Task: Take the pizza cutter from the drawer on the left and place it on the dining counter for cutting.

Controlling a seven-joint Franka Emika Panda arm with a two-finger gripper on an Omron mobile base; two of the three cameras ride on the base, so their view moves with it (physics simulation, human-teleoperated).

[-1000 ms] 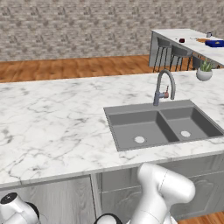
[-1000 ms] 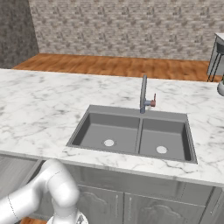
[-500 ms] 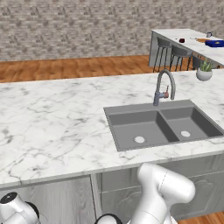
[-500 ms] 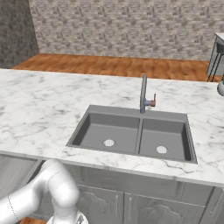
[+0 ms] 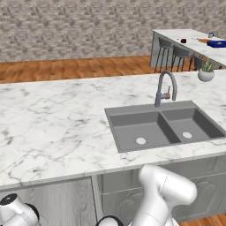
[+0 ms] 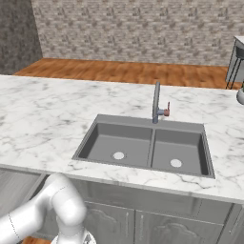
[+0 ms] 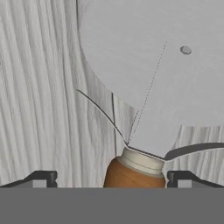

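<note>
In the hand view the pizza cutter lies very close below me on the grey wood-grain floor of the drawer. Its round pale-grey blade takes up the upper right. Its brown wooden handle points down toward the hand. My gripper is open, and its dark fingertips stand wide apart on either side of the handle without touching it. From the left base view, the arm bends down below the counter edge beside the open drawer. The dining counter stands far off at the upper right with stools under it.
A marble counter with a grey double sink and a curved tap runs above the arm. A small potted plant stands at its right end. Grey cabinet doors lie under the sink.
</note>
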